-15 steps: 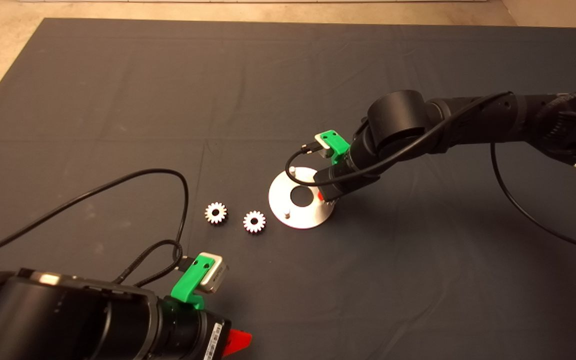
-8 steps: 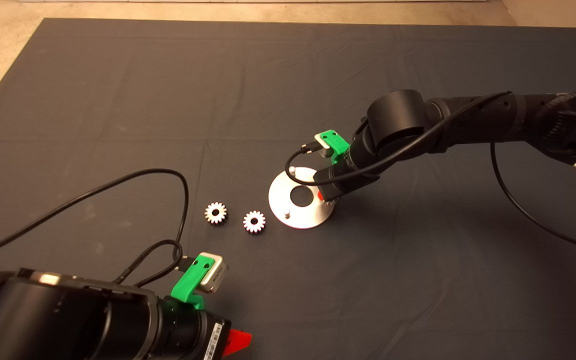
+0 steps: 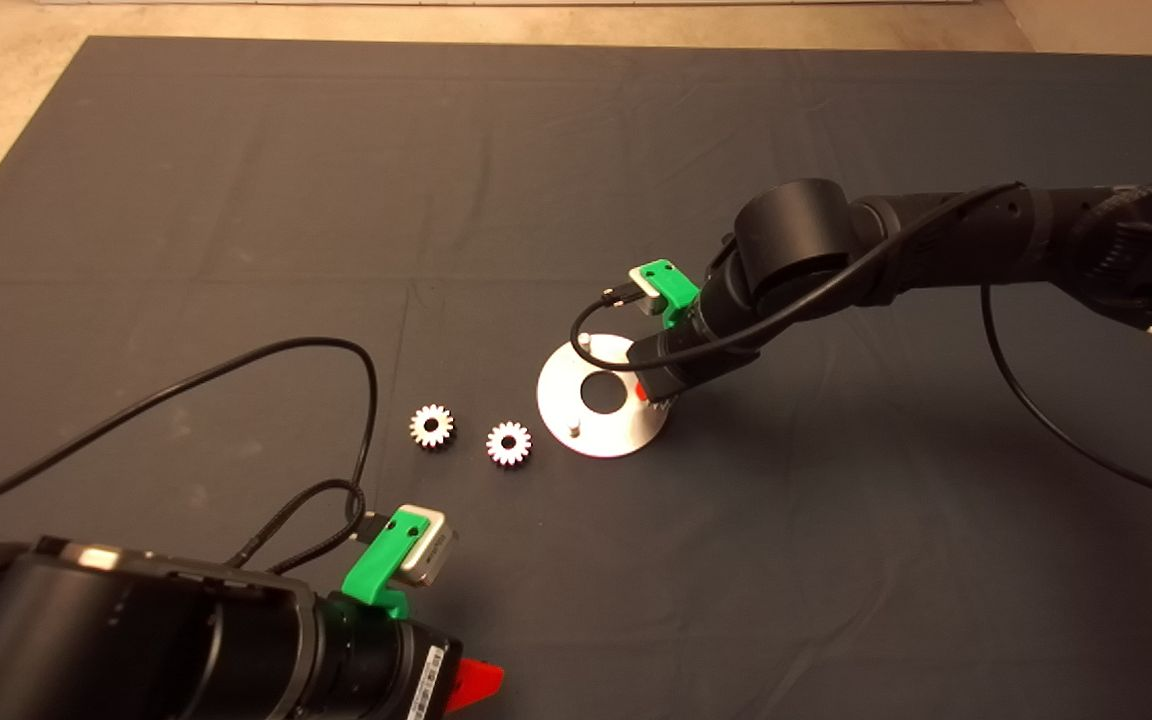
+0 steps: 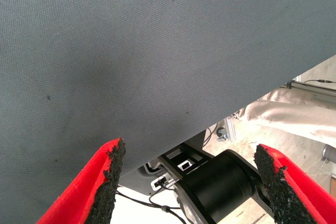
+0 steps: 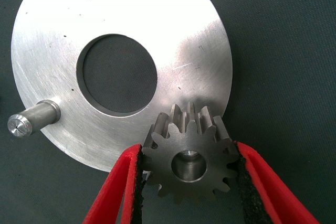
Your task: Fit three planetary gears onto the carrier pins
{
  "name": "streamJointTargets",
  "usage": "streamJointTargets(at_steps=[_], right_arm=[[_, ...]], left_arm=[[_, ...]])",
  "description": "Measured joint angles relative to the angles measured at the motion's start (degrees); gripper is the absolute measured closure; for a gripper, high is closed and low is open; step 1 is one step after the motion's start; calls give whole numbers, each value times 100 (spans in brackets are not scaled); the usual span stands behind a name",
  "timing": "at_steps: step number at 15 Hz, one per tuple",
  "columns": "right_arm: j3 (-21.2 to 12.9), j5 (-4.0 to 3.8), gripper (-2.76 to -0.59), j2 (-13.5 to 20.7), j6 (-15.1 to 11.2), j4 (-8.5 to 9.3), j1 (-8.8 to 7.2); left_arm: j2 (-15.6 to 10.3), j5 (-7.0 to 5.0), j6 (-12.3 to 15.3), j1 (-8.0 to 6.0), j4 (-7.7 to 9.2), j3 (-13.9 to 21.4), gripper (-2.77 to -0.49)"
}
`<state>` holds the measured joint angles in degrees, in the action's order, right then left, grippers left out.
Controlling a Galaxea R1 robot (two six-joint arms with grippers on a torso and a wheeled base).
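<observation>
The right gripper [image 5: 189, 182], black with two red fingers, is clamped on one small silvery-grey metal gear [image 5: 189, 160], a black pad pressing on each side of its teeth. This gear sits over the edge of the flat shiny round metal disc [image 5: 173, 30], and a bit of silver pin tip shows through its centre hole. I cannot tell if the gear is all the way down. Two other short silver pins [image 5: 32, 117] on the disc stand bare.

From above, the right gripper [image 3: 648, 392] is at the disc's [image 3: 601, 430] right side. Two more small toothed gears [image 3: 508, 442] lie flat on the dark tabletop [image 3: 236, 200] just left of the disc, near each other but apart.

The left gripper [image 4: 191, 169] waits at the lower left edge, its red fingers wide apart and holding nothing.
</observation>
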<state>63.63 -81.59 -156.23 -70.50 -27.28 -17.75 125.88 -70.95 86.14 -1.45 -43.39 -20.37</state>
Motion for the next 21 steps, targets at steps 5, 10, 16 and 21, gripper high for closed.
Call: streamJointTargets(at_steps=[5, 10, 16, 21], right_arm=[[-2, -2, -103, 0, 0, 0, 0], [-2, -5, -113, 1, 0, 0, -2], [-5, 22, -131, 0, 0, -2, -35], [-194, 26, -142, 0, -4, 11, -88]], left_arm=[[0, 0, 0, -2, 0, 0, -175], [0, 0, -1, -2, 0, 0, -175], [0, 0, -1, -2, 0, 0, -175], [2, 0, 0, 0, 0, 0, -175]])
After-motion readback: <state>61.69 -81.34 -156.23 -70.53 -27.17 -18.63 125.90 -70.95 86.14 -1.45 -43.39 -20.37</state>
